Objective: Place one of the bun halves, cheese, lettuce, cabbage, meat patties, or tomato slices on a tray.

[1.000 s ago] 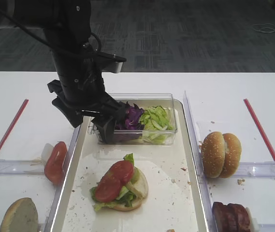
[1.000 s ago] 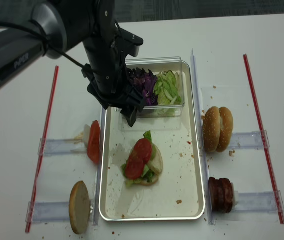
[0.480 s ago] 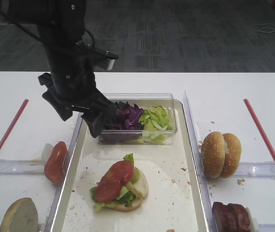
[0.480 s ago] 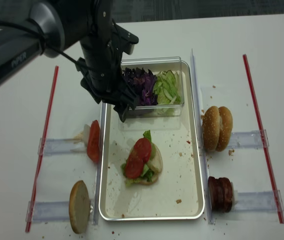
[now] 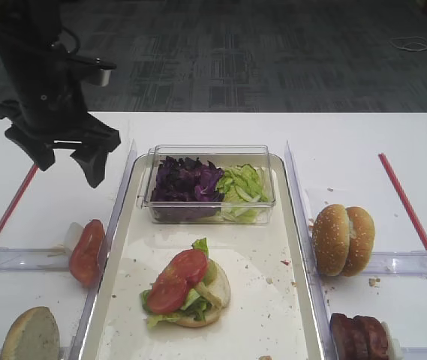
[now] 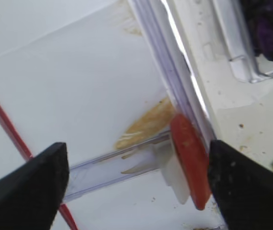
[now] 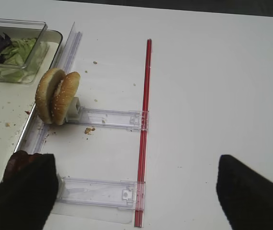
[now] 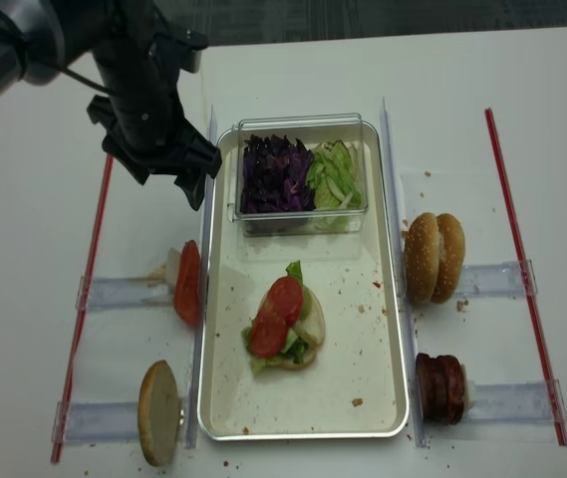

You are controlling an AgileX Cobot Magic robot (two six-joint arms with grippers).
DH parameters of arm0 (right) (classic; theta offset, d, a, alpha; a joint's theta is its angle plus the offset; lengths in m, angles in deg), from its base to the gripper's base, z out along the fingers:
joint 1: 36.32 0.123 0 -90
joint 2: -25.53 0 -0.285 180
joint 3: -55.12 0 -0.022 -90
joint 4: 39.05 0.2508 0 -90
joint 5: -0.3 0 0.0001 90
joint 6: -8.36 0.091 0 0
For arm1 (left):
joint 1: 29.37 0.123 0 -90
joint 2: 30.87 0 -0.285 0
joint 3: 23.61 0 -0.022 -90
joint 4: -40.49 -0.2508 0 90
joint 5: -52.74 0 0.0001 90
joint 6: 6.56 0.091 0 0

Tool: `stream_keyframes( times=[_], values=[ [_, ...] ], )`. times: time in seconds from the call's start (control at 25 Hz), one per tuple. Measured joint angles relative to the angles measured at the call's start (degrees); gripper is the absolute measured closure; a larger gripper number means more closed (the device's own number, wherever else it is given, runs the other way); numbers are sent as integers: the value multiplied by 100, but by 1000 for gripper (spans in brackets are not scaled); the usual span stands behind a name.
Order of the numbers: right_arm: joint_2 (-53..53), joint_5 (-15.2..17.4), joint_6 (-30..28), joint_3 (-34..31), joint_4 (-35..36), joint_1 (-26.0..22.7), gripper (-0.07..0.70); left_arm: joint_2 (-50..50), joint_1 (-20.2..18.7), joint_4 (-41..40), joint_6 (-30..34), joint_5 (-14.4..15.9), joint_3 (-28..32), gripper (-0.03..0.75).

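Note:
My left gripper (image 5: 69, 161) (image 8: 171, 179) hangs open and empty over the table left of the tray (image 5: 269, 300) (image 8: 368, 358). In the left wrist view its jaws (image 6: 138, 163) straddle a tomato slice (image 6: 190, 158) (image 5: 85, 251) standing in a clear holder. On the tray lies a bun half topped with lettuce and tomato slices (image 5: 183, 279) (image 8: 278, 319). A clear tub holds cabbage (image 5: 187, 180) and lettuce (image 5: 243, 187). My right gripper (image 7: 136, 184) is open over bare table, near the meat patties (image 7: 18, 160) (image 5: 359, 336). Cheese is out of view.
Seeded bun halves (image 5: 342, 238) (image 7: 57, 96) stand in a holder right of the tray. Another bun half (image 5: 31, 334) stands at the lower left. Red strips (image 5: 412, 217) (image 8: 89, 269) run along both sides of the table. Crumbs dot the tray.
My left gripper has drawn away from the tub's left end, moving left and off the tray, still open. The stack on the tray has not moved.

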Motion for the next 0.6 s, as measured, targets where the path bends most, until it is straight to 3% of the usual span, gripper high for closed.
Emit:
stream_keyframes(
  times=[0.44, 0.6],
  values=[
    [0, 0, 22, 0, 0, 0, -62, -5, 1150, -13, 82, 0, 56, 147],
    [0, 0, 22, 0, 0, 0, -62, -57, 1347, -24, 91, 15, 117, 148]
  ],
)
